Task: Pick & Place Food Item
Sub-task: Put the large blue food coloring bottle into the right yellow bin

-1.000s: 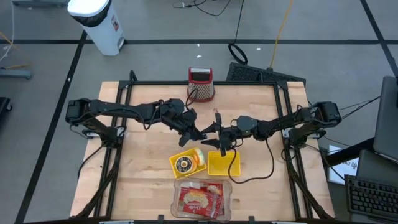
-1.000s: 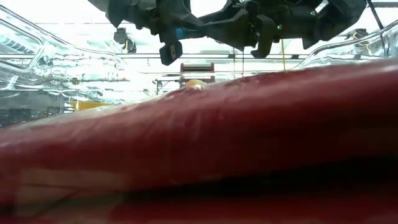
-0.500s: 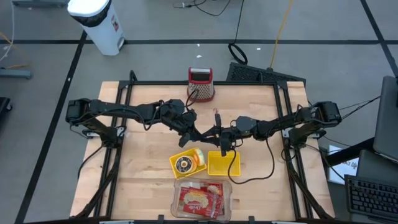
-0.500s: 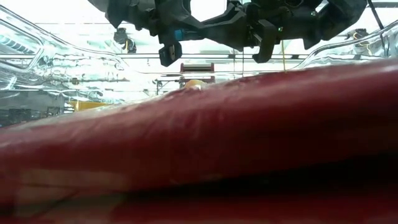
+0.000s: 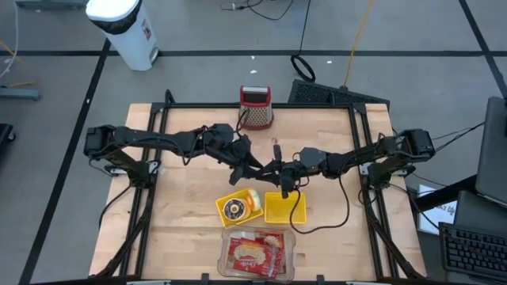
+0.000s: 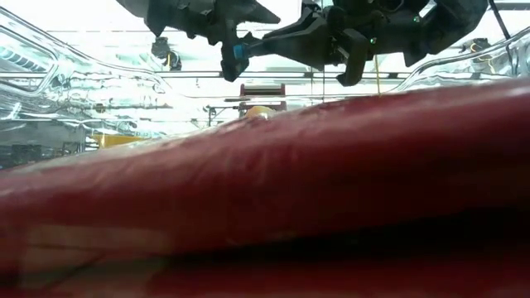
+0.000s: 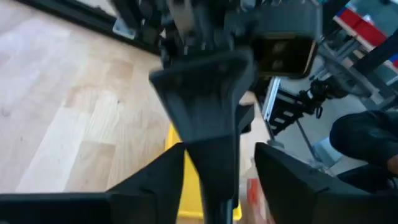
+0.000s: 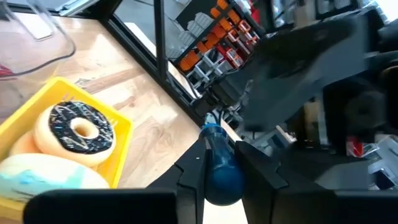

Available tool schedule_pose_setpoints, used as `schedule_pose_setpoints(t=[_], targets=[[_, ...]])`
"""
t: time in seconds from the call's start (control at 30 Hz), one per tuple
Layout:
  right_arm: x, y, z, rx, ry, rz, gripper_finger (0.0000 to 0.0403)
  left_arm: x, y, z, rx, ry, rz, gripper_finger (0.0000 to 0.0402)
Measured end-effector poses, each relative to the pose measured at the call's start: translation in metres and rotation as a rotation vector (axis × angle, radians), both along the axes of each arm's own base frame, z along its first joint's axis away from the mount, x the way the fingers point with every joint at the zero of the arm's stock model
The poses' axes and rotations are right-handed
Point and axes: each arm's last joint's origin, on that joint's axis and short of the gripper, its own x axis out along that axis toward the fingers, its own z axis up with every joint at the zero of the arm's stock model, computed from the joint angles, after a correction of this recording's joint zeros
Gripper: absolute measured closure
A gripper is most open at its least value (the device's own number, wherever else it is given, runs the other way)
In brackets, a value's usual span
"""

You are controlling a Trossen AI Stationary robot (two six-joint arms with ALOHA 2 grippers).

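Above the middle of the table my two grippers meet tip to tip. My right gripper (image 5: 276, 169) is shut on a small glossy blue item (image 8: 219, 167), which also shows in the low view as a blue spot (image 6: 240, 51). My left gripper (image 5: 257, 167) is open. In the left wrist view its fingers (image 7: 166, 182) stand apart on either side of the right gripper's dark fingertips. Below them a yellow tray (image 5: 224, 215) with a chocolate doughnut (image 8: 79, 132) and a second yellow tray (image 5: 283, 209) rest on the wood. My right gripper pinches the blue item between its two fingers (image 8: 188, 182), with the item's rounded body (image 8: 216, 153) sticking out past the fingertips. The fingers lie about level and come from the table's right side. The item hangs clear, high above the table and the trays.
A clear plastic box (image 5: 228, 265) with red packets sits at the near edge and fills most of the low view. A red grater-like stand (image 5: 256, 108) is at the far edge. Bare wood lies to the left and right of the trays.
My right gripper has shut on the blue item, and after that my left gripper has opened and let it go. Both arms have stayed in place above the table's middle, and the item has not dropped.
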Motion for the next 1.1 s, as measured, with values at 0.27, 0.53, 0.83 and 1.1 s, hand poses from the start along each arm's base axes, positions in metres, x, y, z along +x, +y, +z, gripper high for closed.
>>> schedule_pose_setpoints(t=[0.27,0.53,0.83,1.1], targets=[[-0.004,0.000,0.002,0.119,0.054,-0.007,0.0345,-0.011,0.011,0.016,0.011,-0.046,0.035,0.0158],[-0.027,0.003,0.013,0.426,0.279,0.049,0.0343,-0.019,0.021,0.015,0.069,0.005,0.081,0.0153],[-0.047,0.022,0.002,0.657,0.607,0.096,0.0344,-0.019,0.023,0.006,0.142,0.076,0.192,0.0153],[-0.057,0.028,-0.033,0.692,0.644,0.069,0.0343,-0.019,0.024,0.006,0.160,0.083,0.211,0.0153]])
